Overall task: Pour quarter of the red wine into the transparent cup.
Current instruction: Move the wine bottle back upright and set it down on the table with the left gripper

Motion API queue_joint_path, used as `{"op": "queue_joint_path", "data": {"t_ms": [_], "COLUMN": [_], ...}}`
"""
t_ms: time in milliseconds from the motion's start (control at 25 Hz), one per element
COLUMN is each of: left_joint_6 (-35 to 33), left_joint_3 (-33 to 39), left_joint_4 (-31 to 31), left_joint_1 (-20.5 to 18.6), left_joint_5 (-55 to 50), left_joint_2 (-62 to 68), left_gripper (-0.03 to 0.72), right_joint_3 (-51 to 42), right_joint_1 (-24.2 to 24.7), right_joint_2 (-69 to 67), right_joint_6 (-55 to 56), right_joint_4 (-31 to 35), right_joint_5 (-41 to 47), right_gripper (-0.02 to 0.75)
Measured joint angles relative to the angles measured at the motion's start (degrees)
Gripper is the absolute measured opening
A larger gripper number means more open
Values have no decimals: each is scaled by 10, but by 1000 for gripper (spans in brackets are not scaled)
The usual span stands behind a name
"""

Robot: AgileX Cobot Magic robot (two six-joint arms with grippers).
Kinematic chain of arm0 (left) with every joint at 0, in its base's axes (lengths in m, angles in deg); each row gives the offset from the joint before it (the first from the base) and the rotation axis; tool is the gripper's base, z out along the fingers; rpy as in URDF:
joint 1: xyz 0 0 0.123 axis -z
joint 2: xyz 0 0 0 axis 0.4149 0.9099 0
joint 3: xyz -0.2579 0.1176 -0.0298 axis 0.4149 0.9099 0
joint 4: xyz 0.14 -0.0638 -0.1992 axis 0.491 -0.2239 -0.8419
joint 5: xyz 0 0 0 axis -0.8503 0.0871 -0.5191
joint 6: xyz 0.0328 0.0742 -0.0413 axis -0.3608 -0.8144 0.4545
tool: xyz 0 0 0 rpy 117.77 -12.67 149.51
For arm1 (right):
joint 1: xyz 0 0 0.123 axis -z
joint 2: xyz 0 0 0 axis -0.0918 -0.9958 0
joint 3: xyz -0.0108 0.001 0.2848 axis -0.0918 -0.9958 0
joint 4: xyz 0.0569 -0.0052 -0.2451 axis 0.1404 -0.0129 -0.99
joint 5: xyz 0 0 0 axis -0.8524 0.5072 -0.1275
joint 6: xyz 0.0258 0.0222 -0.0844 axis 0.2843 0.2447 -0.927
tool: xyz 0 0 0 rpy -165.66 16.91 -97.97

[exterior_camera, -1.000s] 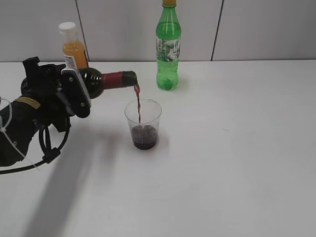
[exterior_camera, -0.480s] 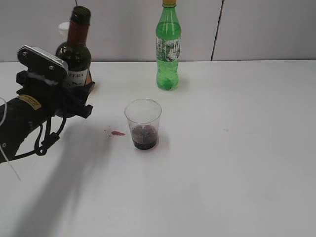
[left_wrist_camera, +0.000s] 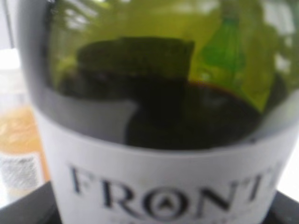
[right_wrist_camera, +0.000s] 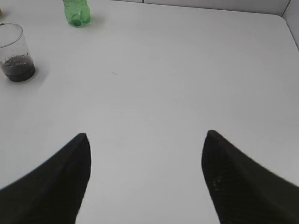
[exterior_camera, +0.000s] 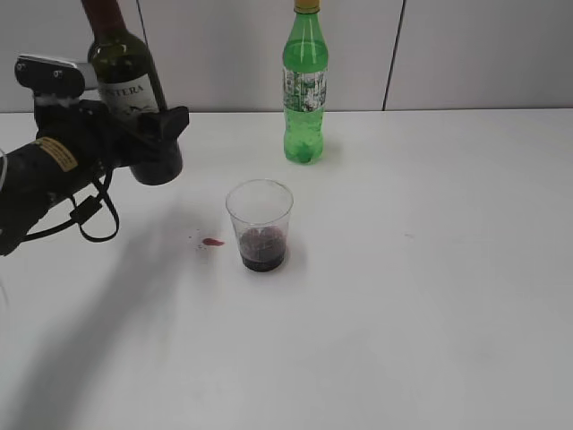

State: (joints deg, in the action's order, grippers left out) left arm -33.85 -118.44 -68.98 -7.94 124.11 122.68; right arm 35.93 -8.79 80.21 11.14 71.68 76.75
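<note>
My left gripper (exterior_camera: 148, 134) is shut on the red wine bottle (exterior_camera: 124, 72), held upright above the table at the far left. Its white "Frontera" label and dark liquid fill the left wrist view (left_wrist_camera: 159, 186). The transparent cup (exterior_camera: 260, 224) stands at the table's middle, right of the bottle, with dark red wine in its bottom. It also shows in the right wrist view (right_wrist_camera: 14, 53) at top left. My right gripper (right_wrist_camera: 145, 140) is open and empty over bare table; it is outside the exterior view.
A green soda bottle (exterior_camera: 305, 85) stands at the back behind the cup, also seen in the right wrist view (right_wrist_camera: 77, 11). An orange juice bottle (left_wrist_camera: 18, 154) stands behind the wine bottle. A small red wine spill (exterior_camera: 212, 241) lies left of the cup.
The wine bottle went from tipped and pouring into the cup to upright, then rose and shifted right and back. A spill spot appeared left of the cup.
</note>
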Motion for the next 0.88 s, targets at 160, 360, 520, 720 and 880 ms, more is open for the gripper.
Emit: {"op": "queue_joint_path", "data": {"t_ms": [160,360,520,720,880], "left_joint_6": [34,42,42,44,44], "left_joint_3": [-54,-131,-188,-248,-280], "left_joint_4": [36,60,74,104,119], "left_joint_1": [0,-1,-1,2,10], "left_joint_5": [-8,-18,-36,-55,-87], "left_joint_2": [31,76,113,160,182], "left_gripper": [545,545,545,545,545], "right_joint_3": [0,0,0,0,0], "right_joint_1": [0,0,0,0,0], "right_joint_2": [0,0,0,0,0], "right_joint_6": [0,0,0,0,0], "right_joint_4": [0,0,0,0,0], "right_joint_5": [0,0,0,0,0], "right_gripper": [593,593,593,593,593]}}
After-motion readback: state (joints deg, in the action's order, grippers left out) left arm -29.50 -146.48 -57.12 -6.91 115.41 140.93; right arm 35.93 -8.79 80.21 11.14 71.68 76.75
